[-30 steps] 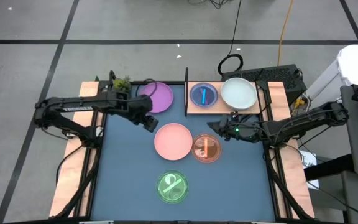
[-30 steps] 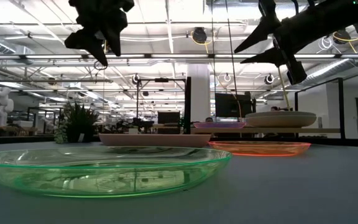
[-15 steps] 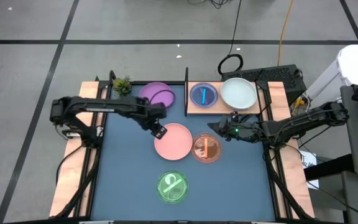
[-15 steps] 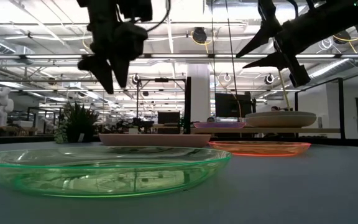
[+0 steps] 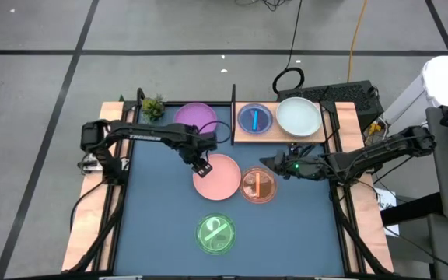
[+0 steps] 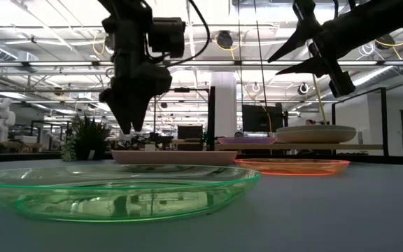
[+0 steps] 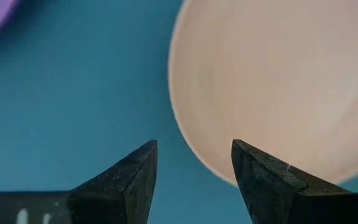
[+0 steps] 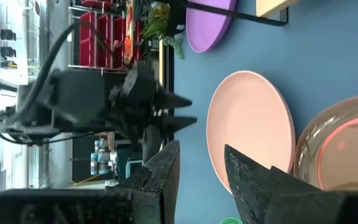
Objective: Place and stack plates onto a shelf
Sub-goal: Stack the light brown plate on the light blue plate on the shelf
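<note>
We saw the blue table (image 5: 162, 225) filling the middle of the high view, and no brand, label or readable writing anywhere on it. The shelf (image 5: 282, 137), a light-wood board, lay at the upper centre-right, carrying a pale mint-white plate (image 5: 299, 117) and, to its left, a small dark-blue plate (image 5: 254, 118). The purple plate (image 5: 196, 118) sat on the table left of the shelf. The pink plate (image 5: 217, 176) lay at the frame's centre, with the small orange-brown plate (image 5: 259, 186) touching or just beside its right edge, and the small green plate (image 5: 216, 235) near the lower centre.

The left gripper (image 5: 201, 165) hung over the pink plate's upper-left rim; its fingers (image 7: 124, 180) stood apart with the rim showing between them, nothing held, and in the low view its tip (image 6: 129, 124) was clearly above the plate. The right gripper (image 5: 273, 163) waited right of centre, above the orange-brown plate's upper edge, its fingers (image 8: 160, 168) also parted and empty.
</note>
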